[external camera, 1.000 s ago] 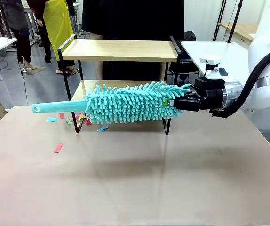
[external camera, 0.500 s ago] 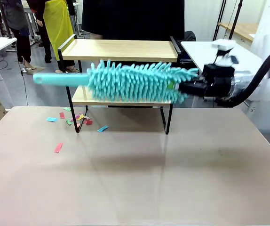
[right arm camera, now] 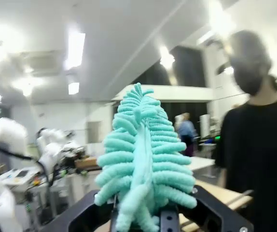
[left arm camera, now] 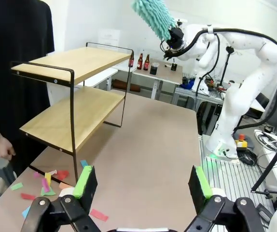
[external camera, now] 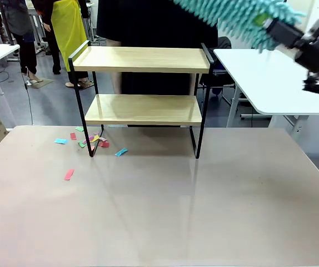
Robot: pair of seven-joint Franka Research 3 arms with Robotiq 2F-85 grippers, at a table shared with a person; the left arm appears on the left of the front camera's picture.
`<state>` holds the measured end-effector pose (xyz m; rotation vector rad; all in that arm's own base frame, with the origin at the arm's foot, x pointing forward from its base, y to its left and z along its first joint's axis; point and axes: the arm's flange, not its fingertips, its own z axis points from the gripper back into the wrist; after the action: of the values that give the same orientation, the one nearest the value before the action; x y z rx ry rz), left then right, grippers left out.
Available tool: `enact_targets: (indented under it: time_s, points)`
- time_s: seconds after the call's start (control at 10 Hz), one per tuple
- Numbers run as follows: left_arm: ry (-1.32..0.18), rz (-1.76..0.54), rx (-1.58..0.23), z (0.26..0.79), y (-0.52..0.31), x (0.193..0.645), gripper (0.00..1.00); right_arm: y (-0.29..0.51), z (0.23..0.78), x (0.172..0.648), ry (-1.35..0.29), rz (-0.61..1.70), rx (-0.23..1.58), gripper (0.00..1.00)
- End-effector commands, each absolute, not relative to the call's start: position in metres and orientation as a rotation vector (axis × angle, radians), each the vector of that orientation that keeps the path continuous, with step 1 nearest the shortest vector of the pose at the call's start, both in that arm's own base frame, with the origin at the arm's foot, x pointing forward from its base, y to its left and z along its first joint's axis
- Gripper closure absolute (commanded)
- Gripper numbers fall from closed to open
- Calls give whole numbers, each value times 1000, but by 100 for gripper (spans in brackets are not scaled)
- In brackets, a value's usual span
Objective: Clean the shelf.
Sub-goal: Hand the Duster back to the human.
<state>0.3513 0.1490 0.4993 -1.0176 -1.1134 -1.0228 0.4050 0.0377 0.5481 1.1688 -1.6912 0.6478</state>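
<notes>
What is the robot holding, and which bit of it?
The right pincer is shut on the fluffy teal duster, gripping its fluffy end. The left pincer is open, holding nothing.

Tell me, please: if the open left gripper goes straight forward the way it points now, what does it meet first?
Probably nothing near: the left gripper points almost level, well above the tabletop, right of the shelf and the paper scraps. Depth is unclear.
</notes>
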Motion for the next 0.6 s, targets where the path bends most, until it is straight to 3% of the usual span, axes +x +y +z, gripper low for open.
enact_targets:
  time_s: [0.0,0.3,0.5]
  points:
    - [-1121,-1030,-1025,501,148,348,0,29,552,391,-1802,470,1020,83]
    - [-1121,-1030,-1025,501,148,348,0,-20,547,366,-1897,212,664,83]
    - [-1121,-1030,-1025,501,148,348,0,-42,532,360,-1832,108,444,83]
